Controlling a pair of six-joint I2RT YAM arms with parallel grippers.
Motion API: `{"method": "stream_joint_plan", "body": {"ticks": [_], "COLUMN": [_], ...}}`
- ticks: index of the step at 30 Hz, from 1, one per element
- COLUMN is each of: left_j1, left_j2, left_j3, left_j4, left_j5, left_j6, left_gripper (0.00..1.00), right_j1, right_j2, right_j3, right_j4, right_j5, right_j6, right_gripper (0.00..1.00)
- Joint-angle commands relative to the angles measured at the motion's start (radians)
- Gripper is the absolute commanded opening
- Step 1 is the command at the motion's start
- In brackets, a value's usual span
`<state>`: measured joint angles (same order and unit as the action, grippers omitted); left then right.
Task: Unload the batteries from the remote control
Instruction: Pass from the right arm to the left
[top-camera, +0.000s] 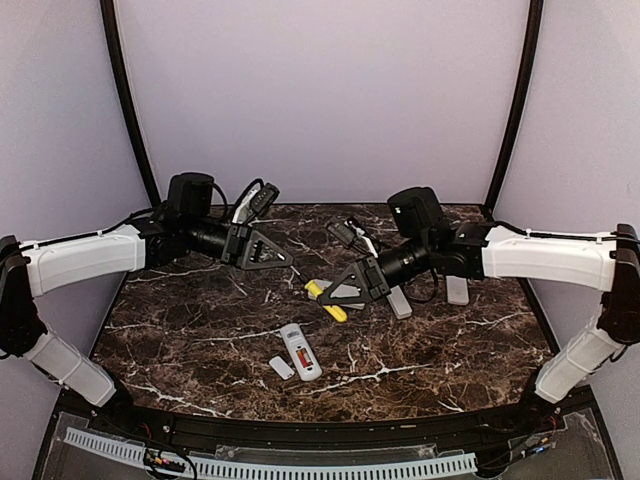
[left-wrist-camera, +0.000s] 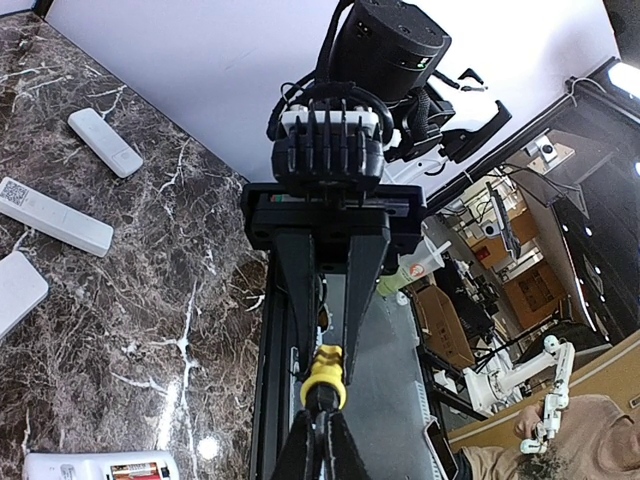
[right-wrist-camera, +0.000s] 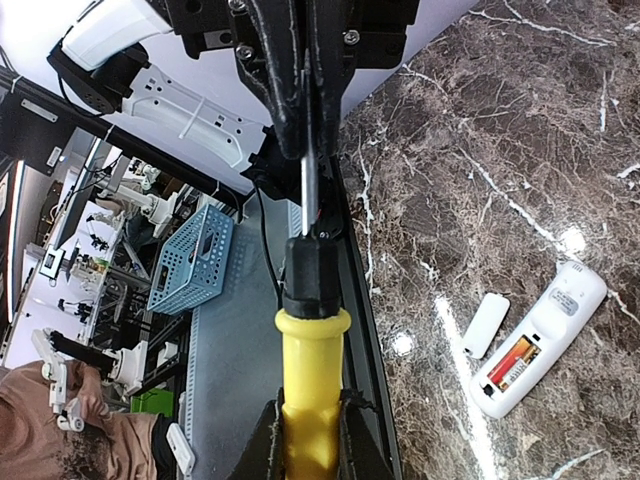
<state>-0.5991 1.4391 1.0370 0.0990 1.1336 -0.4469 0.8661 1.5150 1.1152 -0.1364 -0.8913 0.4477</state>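
Note:
A white remote (top-camera: 300, 350) lies near the table's front middle with its back open, and an orange battery (top-camera: 303, 355) shows inside. It also shows in the right wrist view (right-wrist-camera: 540, 340) with the battery (right-wrist-camera: 515, 362), and at the bottom edge of the left wrist view (left-wrist-camera: 100, 467). Its small white cover (top-camera: 281, 367) lies beside it. My right gripper (right-wrist-camera: 311, 400) is shut on the yellow handle of a screwdriver (top-camera: 325, 300), held above the table. My left gripper (left-wrist-camera: 321, 420) is shut on the screwdriver's shaft end, facing the right gripper (top-camera: 345, 290).
Three more white remotes (top-camera: 398, 300) (top-camera: 457, 290) lie under and behind the right arm; they also show in the left wrist view (left-wrist-camera: 55, 217) (left-wrist-camera: 105, 142). The table's black front rim (top-camera: 300, 425) is close to the open remote.

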Motion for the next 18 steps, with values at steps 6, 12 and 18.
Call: {"method": "stream_joint_plan", "body": {"ticks": [6,12,18], "left_j1": [-0.005,0.006,0.017], "left_j2": [-0.008,-0.044,-0.104], "left_j3": [-0.023,-0.052,-0.141], "left_j4": [0.050,0.127,0.385], "left_j5": [0.004,-0.065,-0.211], "left_j6": [-0.009,-0.086,-0.274], "left_gripper": [0.00,0.00,0.00], "right_j1": [0.000,-0.016,-0.012], "right_j2": [-0.018,-0.082,-0.159], "right_j3": [-0.004,-0.074,-0.274], "right_j4": [0.035,0.176,0.606], "right_j5": [0.066,0.158,0.370], "right_j6": [0.029,0.094,0.358], "right_gripper": [0.29,0.76,0.83]}}
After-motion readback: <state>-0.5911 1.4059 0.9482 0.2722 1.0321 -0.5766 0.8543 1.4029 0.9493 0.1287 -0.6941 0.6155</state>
